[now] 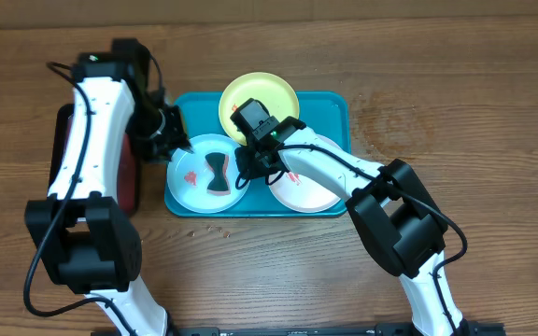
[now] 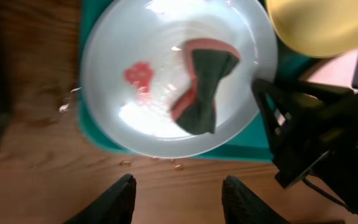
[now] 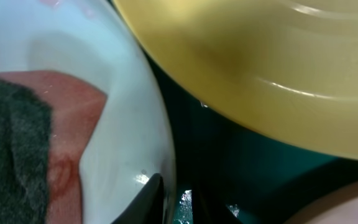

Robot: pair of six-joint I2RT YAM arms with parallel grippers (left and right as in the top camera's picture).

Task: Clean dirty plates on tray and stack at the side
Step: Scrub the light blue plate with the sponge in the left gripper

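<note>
The turquoise tray [image 1: 334, 103] holds three plates. The yellow-green plate [image 1: 269, 93] leans at the back. The light blue plate [image 1: 190, 187] lies front left with a red smear [image 2: 138, 74] and a dark green and red sponge [image 1: 218, 174] on it. The white plate [image 1: 311, 191] lies front right with red smears. My right gripper [image 1: 250, 166] is closing on the light blue plate's right rim [image 3: 160, 155], one finger on top [image 3: 179, 199]. My left gripper [image 1: 177, 142] hovers open and empty by that plate's back left rim; its fingers [image 2: 179, 196] show wide apart.
A dark red tray with a black rim [image 1: 129, 177] lies left of the turquoise tray, under my left arm. Small crumbs [image 1: 215, 227] lie on the wooden table in front of the tray. The right arm [image 1: 344, 168] crosses over the white plate.
</note>
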